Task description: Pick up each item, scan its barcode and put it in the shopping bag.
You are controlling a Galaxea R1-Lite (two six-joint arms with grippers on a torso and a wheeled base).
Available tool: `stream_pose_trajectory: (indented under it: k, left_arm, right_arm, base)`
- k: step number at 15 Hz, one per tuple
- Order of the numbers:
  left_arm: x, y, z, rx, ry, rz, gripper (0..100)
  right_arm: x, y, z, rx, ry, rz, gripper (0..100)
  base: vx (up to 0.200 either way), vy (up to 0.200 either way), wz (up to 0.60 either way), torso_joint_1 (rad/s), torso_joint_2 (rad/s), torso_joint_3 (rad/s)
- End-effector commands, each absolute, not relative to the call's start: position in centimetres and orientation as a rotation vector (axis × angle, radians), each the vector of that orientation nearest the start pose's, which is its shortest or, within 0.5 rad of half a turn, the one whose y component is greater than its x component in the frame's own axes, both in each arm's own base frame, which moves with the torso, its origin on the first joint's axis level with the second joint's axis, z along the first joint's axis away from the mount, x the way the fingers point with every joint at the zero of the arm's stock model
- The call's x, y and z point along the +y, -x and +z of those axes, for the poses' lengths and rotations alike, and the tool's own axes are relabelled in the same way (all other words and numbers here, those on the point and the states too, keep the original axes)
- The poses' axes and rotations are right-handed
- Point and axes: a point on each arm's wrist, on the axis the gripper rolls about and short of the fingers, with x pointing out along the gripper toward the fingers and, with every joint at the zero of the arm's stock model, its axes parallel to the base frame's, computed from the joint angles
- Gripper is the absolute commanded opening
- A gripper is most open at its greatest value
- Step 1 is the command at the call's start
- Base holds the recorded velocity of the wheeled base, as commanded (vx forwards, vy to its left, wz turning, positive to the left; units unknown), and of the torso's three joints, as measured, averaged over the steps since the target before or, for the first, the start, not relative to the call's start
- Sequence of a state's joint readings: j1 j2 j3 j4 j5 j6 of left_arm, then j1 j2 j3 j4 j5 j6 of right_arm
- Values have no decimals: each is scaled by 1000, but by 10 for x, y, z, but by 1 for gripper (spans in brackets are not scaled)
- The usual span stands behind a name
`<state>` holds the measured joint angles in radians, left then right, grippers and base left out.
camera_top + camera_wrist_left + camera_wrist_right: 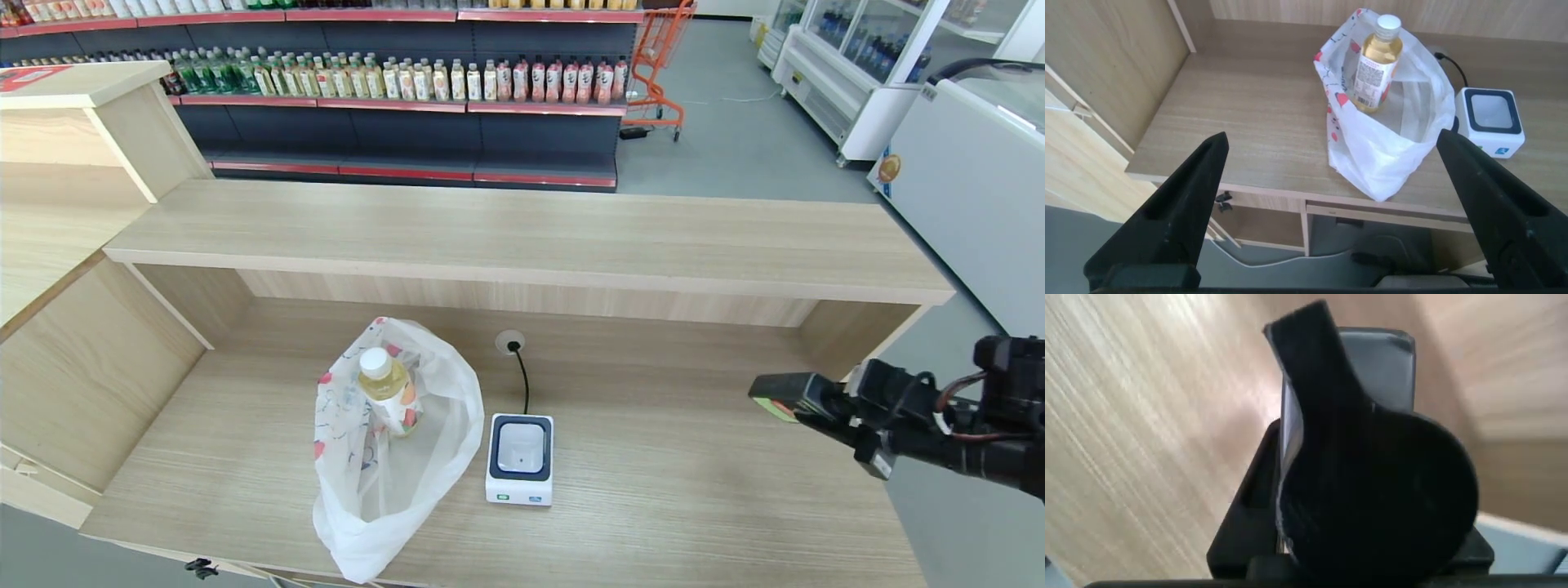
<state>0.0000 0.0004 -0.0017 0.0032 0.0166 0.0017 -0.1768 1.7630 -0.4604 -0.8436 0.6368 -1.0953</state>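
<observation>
The left pincer (1333, 155) hangs off the near edge of the surface (694, 490), its two black fingers (1196, 192) spread wide with nothing between them (the bag lies beyond the gap). Farther along, towards the middle of the surface, the white plastic shopping bag (371, 498) printed with red shapes lies with its mouth open. A bottle (388, 392) of yellowish drink with a white cap stands up inside it, leaning slightly. Just beside the bag, on its right, sits the white barcode scanner (520, 459) with its dark-framed window facing up. The scanner's black cable (522, 380) runs back to a round grommet hole (510, 341) in the surface, below the raised wooden ledge (522, 237). Well apart from the scanner, the right pincer (782, 398) is held above the right end of the surface. A small green and orange thing (771, 407) shows at its tip, though what it is cannot be made out. This pincer is partly closed, holding that thing. Across the aisle behind the ledge stands a store shelf (392, 104) lined with drink bottles, then an orange trolley (663, 57), then chest freezers (963, 171) on the right.
</observation>
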Motion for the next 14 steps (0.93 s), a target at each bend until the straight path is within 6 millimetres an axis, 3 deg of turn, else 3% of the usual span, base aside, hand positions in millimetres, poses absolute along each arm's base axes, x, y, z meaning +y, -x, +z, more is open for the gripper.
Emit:
stream_pose_trajectory:
  k: [1,2,4,8,11,14]
  left_arm:
    - [0,23,76,2,-2,17,100]
    - [0,23,76,2,-2,17,100]
    - [0,23,76,2,-2,17,100]
    - [0,23,76,2,-2,17,100]
    - [0,23,76,2,-2,17,100]
    - [0,23,76,2,-2,17,100]
  right_arm:
    - [-26,-229,143,-161,1040,668,0]
    - [-25,-226,146,-342,1208,751,0]
    - [-18,-223,145,-607,1375,872,0]
    - [50,-201,126,-1030,1603,1141,0]
    - [86,-186,113,-1365,1687,1239,0]
    - [97,-179,110,-1534,1713,1236,0]
  base:
    - [0,0,0,0,0,0]
    - [0,0,0,0,0,0]
    - [0,0,0,0,0,0]
    - [0,0,0,0,0,0]
    - [0,0,0,0,0,0]
    - [0,0,0,0,0,0]
